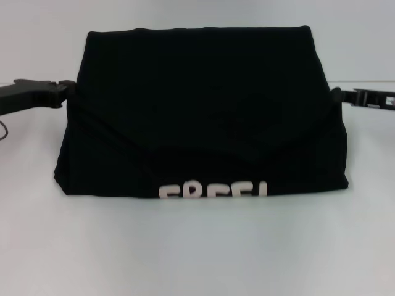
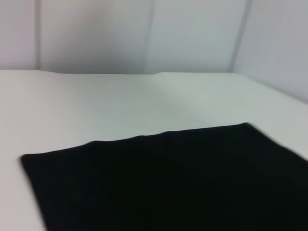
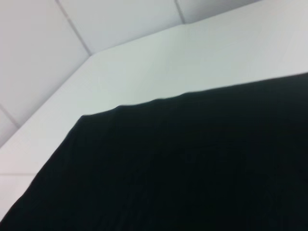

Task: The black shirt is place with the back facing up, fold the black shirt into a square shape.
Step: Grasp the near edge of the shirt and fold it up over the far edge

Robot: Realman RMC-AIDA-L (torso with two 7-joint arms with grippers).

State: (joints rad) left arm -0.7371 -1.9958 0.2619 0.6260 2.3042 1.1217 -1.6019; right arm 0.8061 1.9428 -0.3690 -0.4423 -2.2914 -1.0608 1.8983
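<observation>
A: Where is the black shirt (image 1: 203, 105) as we look down from the head view?

B: We see it in the middle of the white desk (image 1: 197, 246), folded into a broad block. Its far edge is straight, its near edge lies closer to us, and white letters (image 1: 213, 190) show along that near edge, cut off by the fold.

A: So it does carry a print?

B: Yes, we see part of one, though we cannot read a whole word. Slanting creases run across the lower half of the cloth.

A: And the left end effector (image 1: 66, 90)?

B: It sits at the shirt's left edge, about halfway along that side, reaching in from the left. Its tip meets the cloth, and black on black hides the fingers there. We cannot tell how far open it is, but it most likely has hold of the fabric.

A: The right end effector (image 1: 338, 96)?

B: It mirrors the other, at the shirt's right edge at much the same height. Its fingers are shut, but we cannot tell whether it grips anything.

A: Do the wrist views help us?

B: Little. The left wrist view shows two corners of the shirt (image 2: 168, 183) lying flat on the desk (image 2: 120, 101), with pale wall panels (image 2: 144, 33) behind. The right wrist view shows another stretch of black cloth (image 3: 183, 163) on the desk (image 3: 202, 57). Neither shows any fingers.
</observation>
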